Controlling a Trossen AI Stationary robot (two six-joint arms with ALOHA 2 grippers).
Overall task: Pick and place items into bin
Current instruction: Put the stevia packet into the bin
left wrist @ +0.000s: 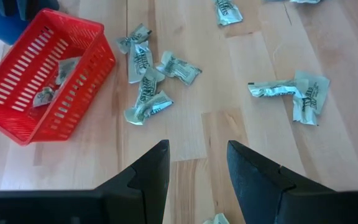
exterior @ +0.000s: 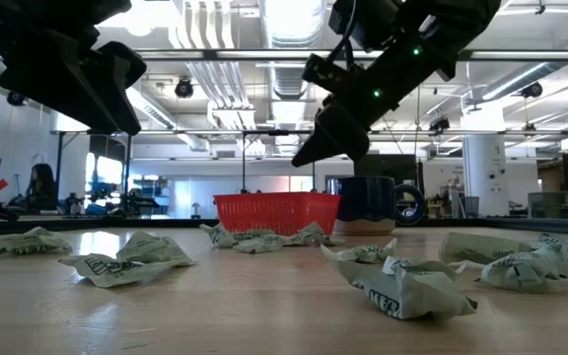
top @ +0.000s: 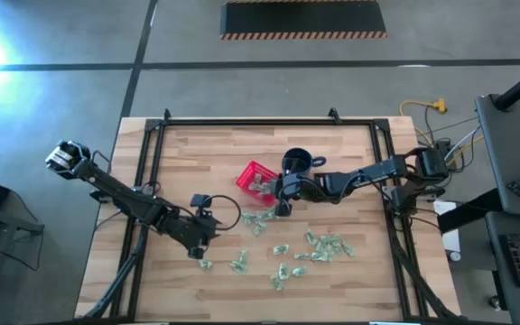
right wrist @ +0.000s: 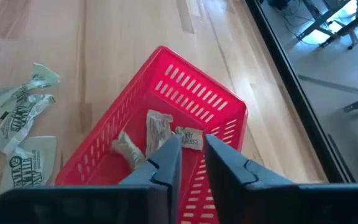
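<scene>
Several pale green-and-white wrapped items (top: pixel 323 244) lie scattered on the wooden table, with a cluster (left wrist: pixel 148 81) beside the red basket (top: pixel 253 173). Three more items (right wrist: pixel 160 134) lie inside the basket (right wrist: pixel 194 99). My right gripper (right wrist: pixel 192 146) hovers above the basket's near-right side, its fingers a narrow gap apart with nothing between them. My left gripper (left wrist: pixel 197 149) is open and empty, above bare table toward the near left (top: pixel 201 248), with an item (top: pixel 206 264) just in front of it.
The dark blue mug (top: pixel 296 162) stands just behind and to the right of the basket (exterior: pixel 276 212). More items lie near the table's front edge (exterior: pixel 402 286). A black frame (top: pixel 242 122) runs around the table. Bare wood lies on the far left.
</scene>
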